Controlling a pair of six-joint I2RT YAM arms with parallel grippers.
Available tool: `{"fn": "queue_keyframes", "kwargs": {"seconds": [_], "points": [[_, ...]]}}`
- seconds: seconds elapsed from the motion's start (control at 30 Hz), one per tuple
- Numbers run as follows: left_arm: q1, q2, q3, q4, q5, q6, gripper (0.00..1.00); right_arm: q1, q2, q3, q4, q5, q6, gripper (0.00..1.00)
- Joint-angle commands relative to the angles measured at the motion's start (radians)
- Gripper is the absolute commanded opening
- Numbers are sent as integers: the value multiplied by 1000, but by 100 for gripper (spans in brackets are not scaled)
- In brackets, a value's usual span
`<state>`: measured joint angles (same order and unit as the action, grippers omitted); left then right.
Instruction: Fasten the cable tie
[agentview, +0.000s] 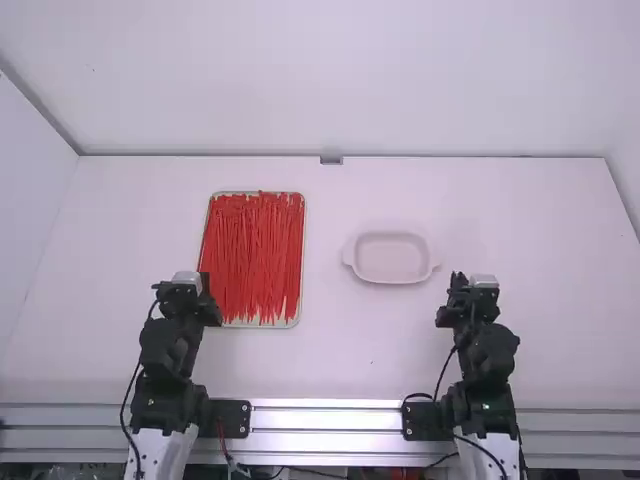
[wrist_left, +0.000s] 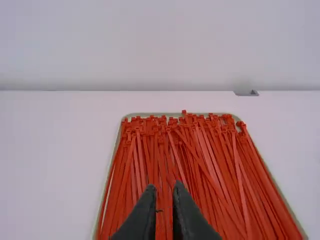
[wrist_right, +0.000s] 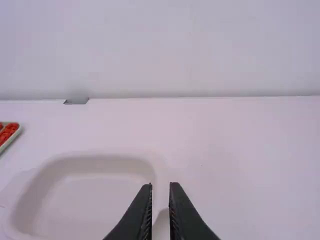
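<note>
A heap of red cable ties (agentview: 252, 258) lies lengthwise in a flat pale tray (agentview: 303, 250) left of the table's middle. My left gripper (agentview: 192, 296) hangs over the tray's near left corner. In the left wrist view its fingers (wrist_left: 162, 187) are shut, with nothing between them, above the near ends of the ties (wrist_left: 200, 160). My right gripper (agentview: 463, 296) sits near the front right. In the right wrist view it (wrist_right: 160, 186) is shut and holds nothing, just short of the white dish (wrist_right: 80, 195).
The white dish (agentview: 390, 258), with two small handles, stands right of the tray and has nothing in it. A small grey tab (agentview: 331, 158) sits at the table's far edge. An aluminium rail (agentview: 320, 415) runs along the front. White walls enclose the table.
</note>
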<state>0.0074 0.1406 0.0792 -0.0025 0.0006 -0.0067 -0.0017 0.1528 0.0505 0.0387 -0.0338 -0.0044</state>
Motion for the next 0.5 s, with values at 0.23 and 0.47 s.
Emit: {"fn": "queue_keyframes", "kwargs": {"seconds": [0.23, 0.47], "points": [[0, 237, 185, -12, -11, -46, 26, 45, 215, 155, 48, -71, 1, 26], [0, 414, 308, -44, 31, -42, 38, 93, 388, 247, 73, -96, -10, 38]]}}
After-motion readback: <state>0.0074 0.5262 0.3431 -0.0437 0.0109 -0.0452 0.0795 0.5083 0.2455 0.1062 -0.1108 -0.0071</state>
